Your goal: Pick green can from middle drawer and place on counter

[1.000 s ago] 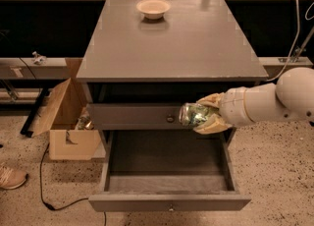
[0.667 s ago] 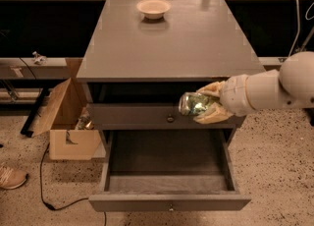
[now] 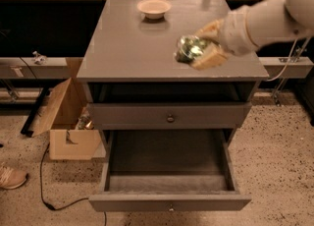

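My gripper (image 3: 202, 53) is shut on the green can (image 3: 189, 48), which lies on its side with its shiny end pointing left. It holds the can just above the right front part of the counter (image 3: 127, 48). My pale arm reaches in from the upper right. The middle drawer (image 3: 206, 202) is pulled out below and its inside shows nothing in it. Its small knob sits at the centre of the front panel.
A pale round bowl (image 3: 154, 8) stands at the counter's back centre. A shut drawer (image 3: 122, 114) with a knob is above the open one. An open cardboard box (image 3: 64, 122), a cable (image 3: 54, 198) and a shoe (image 3: 10, 177) are on the floor at left.
My gripper has risen with the can from in front of the shut upper drawer to above the counter's right front part.
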Controlling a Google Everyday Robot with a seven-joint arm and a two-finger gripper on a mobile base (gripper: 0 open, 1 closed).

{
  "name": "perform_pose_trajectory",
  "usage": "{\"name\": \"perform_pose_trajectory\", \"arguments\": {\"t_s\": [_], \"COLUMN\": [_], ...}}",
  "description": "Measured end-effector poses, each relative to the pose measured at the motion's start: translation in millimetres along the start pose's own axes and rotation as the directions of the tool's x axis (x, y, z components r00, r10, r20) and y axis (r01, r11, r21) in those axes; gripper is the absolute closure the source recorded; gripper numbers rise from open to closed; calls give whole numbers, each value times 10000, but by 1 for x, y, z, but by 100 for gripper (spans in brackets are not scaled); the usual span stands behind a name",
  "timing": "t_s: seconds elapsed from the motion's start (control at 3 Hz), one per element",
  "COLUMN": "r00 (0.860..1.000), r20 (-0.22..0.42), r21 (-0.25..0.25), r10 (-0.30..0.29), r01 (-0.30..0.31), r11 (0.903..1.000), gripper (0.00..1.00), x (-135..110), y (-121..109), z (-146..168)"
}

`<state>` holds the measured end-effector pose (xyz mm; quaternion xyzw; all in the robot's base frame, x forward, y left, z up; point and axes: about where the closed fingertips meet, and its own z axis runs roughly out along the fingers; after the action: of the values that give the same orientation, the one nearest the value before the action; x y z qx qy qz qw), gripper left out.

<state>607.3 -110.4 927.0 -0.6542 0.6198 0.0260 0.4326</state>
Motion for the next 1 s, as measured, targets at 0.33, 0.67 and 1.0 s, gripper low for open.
{"name": "perform_pose_trajectory", "arguments": {"t_s": [0.33,0.67,1.0], "r00": [9974,9725,9417], "r20": [-324,-726,-967], "r21": [217,322,309], "r10": [637,2214,3224], "r01": [-630,-2196,-3209], "r11": [9978,9751,9466], "gripper": [100,100,100], "x": [-7,9,26], "y": [-53,-99,-113], "z": [22,76,107]}}
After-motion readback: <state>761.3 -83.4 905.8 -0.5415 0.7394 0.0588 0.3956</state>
